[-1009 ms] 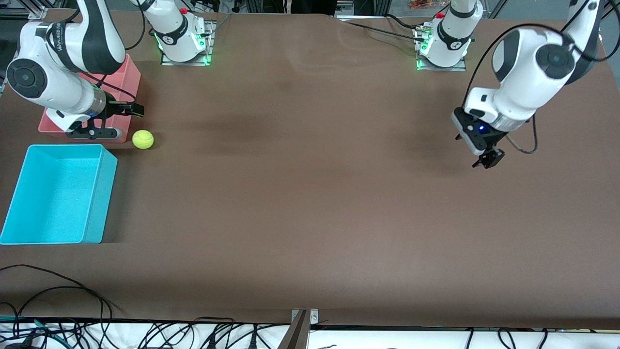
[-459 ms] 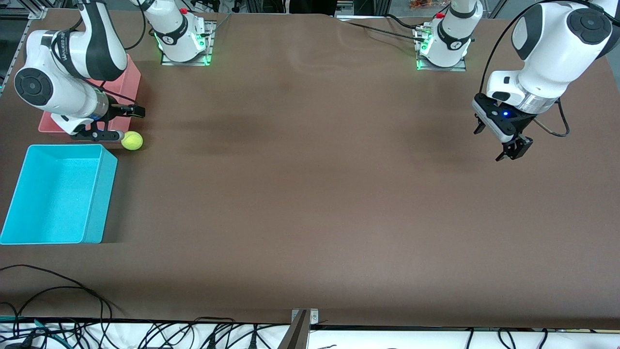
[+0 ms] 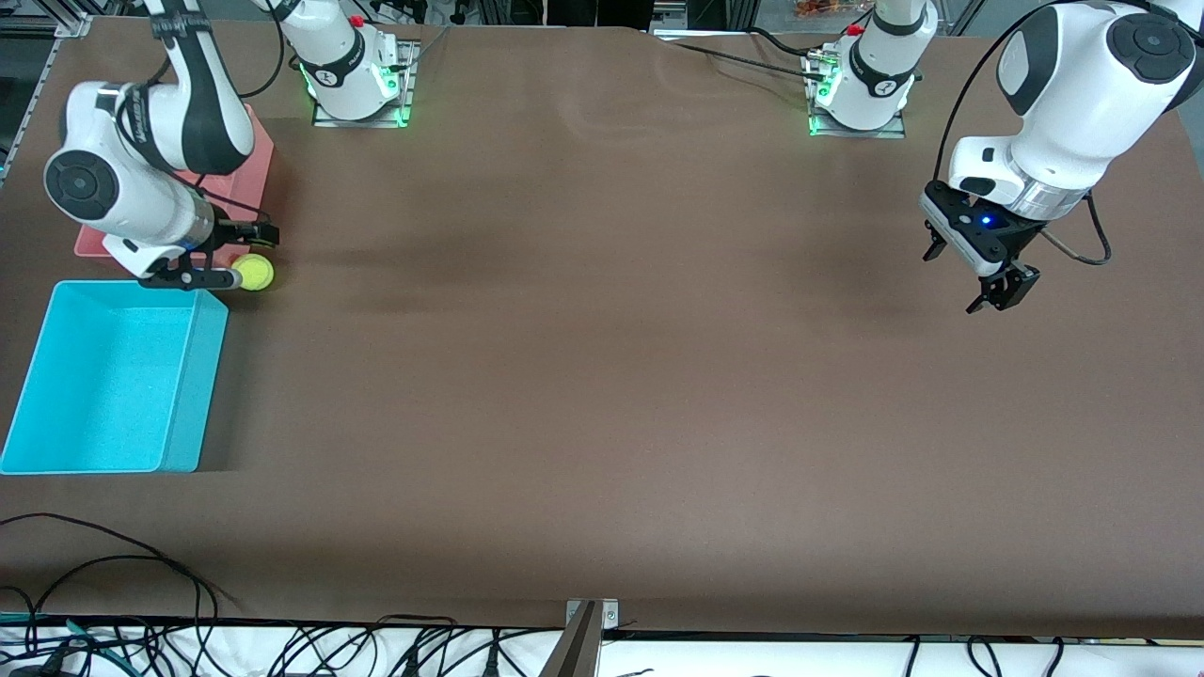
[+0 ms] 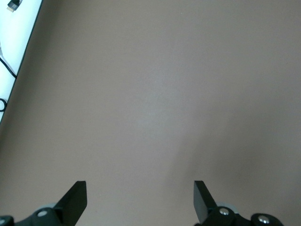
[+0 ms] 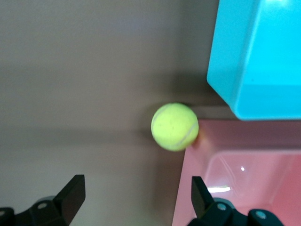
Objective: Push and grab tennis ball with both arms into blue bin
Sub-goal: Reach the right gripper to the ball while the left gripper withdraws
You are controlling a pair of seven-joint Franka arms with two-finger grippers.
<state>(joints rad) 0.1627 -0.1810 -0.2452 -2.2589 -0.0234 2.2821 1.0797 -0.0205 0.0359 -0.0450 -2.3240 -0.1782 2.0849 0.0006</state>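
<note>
Though small, fuzzy yellow-green tennis ball point(image 3: 254, 273).

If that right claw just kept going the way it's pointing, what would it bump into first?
Probably the tennis ball, which sits in line between the open fingers of the right gripper, against the pink bin. Depth is unclear.

pink bin point(image 3: 254, 155): mostly hidden under the right arm point(image 3: 141, 179) in the front view, and cut off at the edge in the right wrist view.
blue bin point(image 5: 256, 56): only one corner fits in the right wrist view.
tennis ball point(image 3: 254, 273): partly covered by the right claw point(image 3: 235, 254).
contact between ball and pink bin: can't tell.
</note>
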